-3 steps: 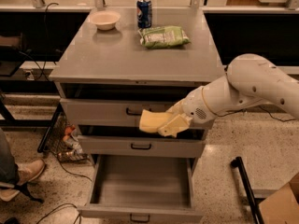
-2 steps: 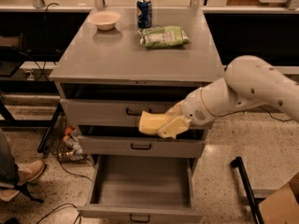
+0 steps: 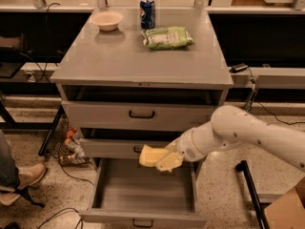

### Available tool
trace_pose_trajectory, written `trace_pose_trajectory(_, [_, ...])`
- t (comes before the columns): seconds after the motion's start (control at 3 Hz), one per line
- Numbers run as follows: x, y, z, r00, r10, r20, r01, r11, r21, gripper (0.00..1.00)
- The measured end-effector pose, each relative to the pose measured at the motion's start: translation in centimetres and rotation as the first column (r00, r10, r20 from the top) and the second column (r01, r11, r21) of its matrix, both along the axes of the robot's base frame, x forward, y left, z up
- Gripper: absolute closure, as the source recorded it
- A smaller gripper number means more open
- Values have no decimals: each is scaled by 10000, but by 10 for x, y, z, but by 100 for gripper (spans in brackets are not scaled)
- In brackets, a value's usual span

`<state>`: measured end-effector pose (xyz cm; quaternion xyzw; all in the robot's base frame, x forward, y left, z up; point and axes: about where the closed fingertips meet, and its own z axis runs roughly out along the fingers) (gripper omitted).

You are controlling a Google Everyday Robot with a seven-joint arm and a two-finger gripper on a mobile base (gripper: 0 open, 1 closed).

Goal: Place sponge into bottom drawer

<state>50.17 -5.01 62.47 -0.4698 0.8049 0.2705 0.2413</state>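
Sponge: the pale yellow sponge [image 3: 150, 155] hangs in the air over the rear of the bottom drawer [image 3: 143, 191], near its middle.
Claw: the claw [image 3: 166, 161], clamped on the sponge's right end, sits over the bottom drawer's rear, right of centre.
Bottom drawer: pulled out, grey floor bare.
In the way: the middle drawer [image 3: 107, 148] juts over the bottom drawer's back edge, close behind the sponge; the white arm [image 3: 238, 132] reaches in from the bottom drawer's right.
Higher up: the top drawer [image 3: 138, 114], partly out.
Tabletop [image 3: 119, 56]: well above the bottom drawer, carrying a green snack bag [image 3: 167, 37], a blue can [image 3: 147, 13] and a pale bowl [image 3: 107, 20].
Floor: a shoe [image 3: 24, 178] to the bottom drawer's left.
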Motion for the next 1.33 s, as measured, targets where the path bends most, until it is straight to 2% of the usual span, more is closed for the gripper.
trace_pose_trajectory(0.33, [9,1,-6,9994,-289,209,288,9996,64,100])
trace_pose_trajectory(0.67, [9,1,-5,9994,-282,207,281,9996,62,100])
trace_pose_trajectory(1.0, [14,-8,-34,9968,-793,42,793,9968,-14,100])
trace_pose_trajectory(1.33, [18,-25,-91,9868,-1584,-346,1581,9874,-114,100])
